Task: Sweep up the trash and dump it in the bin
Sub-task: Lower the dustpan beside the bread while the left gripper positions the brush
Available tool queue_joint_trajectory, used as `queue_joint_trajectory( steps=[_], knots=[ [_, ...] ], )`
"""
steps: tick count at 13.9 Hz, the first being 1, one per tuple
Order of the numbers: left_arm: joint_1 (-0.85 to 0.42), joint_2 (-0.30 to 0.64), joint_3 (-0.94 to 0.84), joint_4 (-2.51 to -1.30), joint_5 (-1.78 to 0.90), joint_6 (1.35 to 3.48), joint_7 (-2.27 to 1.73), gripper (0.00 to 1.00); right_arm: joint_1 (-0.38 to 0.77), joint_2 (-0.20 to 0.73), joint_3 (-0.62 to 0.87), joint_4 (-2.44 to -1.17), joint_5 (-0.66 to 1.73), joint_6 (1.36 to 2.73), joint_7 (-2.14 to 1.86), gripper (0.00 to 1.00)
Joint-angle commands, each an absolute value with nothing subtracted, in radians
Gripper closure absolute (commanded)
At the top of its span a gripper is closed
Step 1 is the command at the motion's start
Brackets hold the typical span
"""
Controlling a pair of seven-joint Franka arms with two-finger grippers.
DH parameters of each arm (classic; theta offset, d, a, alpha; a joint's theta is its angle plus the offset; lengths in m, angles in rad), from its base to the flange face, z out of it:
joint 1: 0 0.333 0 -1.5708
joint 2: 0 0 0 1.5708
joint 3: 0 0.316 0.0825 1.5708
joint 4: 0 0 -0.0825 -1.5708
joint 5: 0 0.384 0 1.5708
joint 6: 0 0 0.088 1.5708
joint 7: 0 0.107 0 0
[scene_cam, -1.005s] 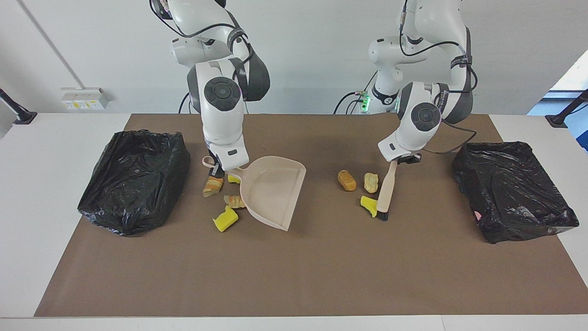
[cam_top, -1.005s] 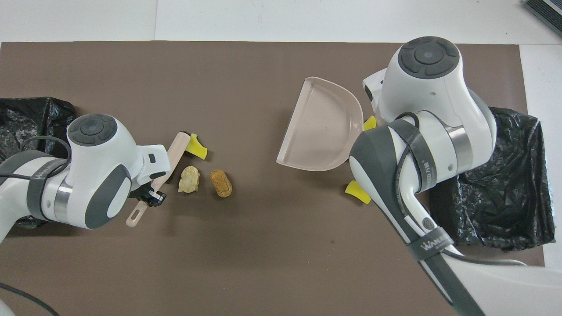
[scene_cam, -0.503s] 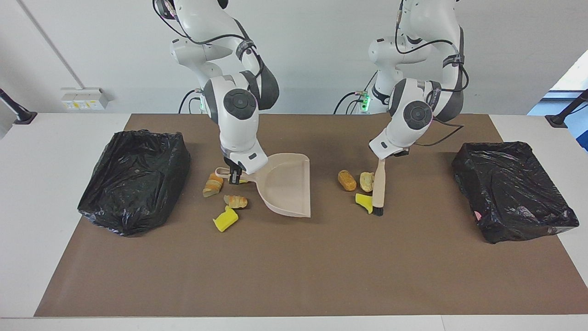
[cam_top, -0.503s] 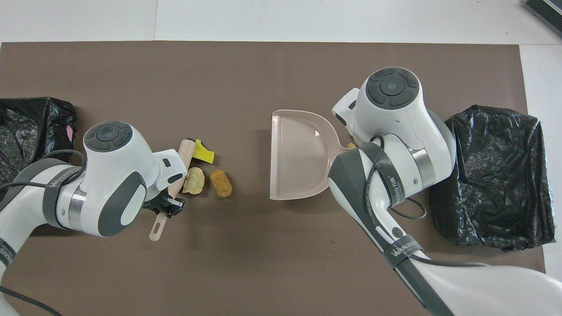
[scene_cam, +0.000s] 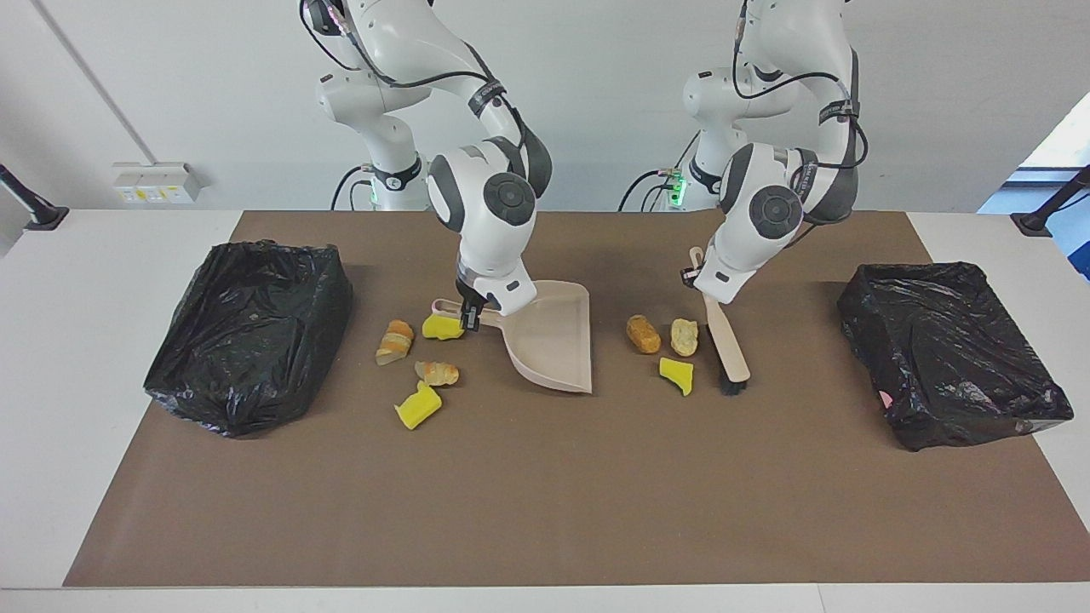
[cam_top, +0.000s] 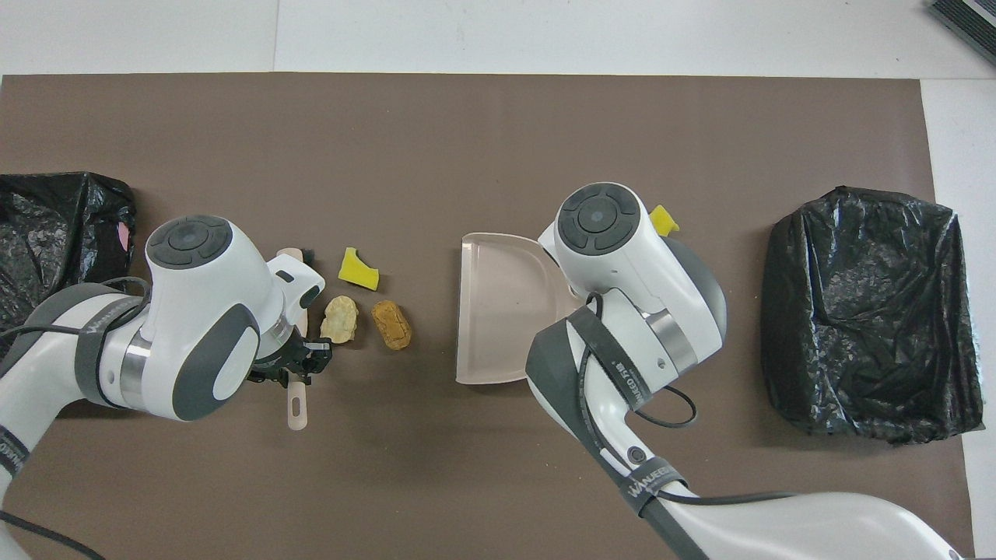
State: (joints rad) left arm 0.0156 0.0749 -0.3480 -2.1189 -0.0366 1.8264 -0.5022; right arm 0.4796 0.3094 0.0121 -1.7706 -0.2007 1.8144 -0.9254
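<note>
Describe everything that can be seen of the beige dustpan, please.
The dustpan is beige, plastic by its look, with a flat tray, raised side walls and a short handle ending in a loop. Its tray is empty. It lies between two groups of trash, its open edge turned toward the brush. The right hand is shut on its handle, beside a yellow sponge chunk.

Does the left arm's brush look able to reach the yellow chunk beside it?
Probably yes: the brush in the left gripper stands beside the yellow chunk, with bare mat between them.
</note>
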Motion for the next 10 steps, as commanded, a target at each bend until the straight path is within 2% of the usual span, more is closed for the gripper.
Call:
queue_joint_trajectory(
  steps=[1, 4, 10],
  knots=[
    [0.006, 0.034, -0.342, -2.166, -0.051, 1.812, -0.546, 1.00, 0.482, 0.282, 0.015, -1.812, -0.235, 1.836, -0.891, 1.00],
    [0.005, -0.024, -0.370, -2.249, -0.095, 1.815, -0.554, 1.00, 0.525, 0.284, 0.015, -1.832, -0.239, 1.850, -0.818, 1.00],
    [0.003, -0.018, -0.492, -2.249, -0.190, 1.917, -0.568, 1.00, 0.535, 0.284, 0.017, -1.842, -0.241, 1.859, -0.779, 1.00]
  ],
)
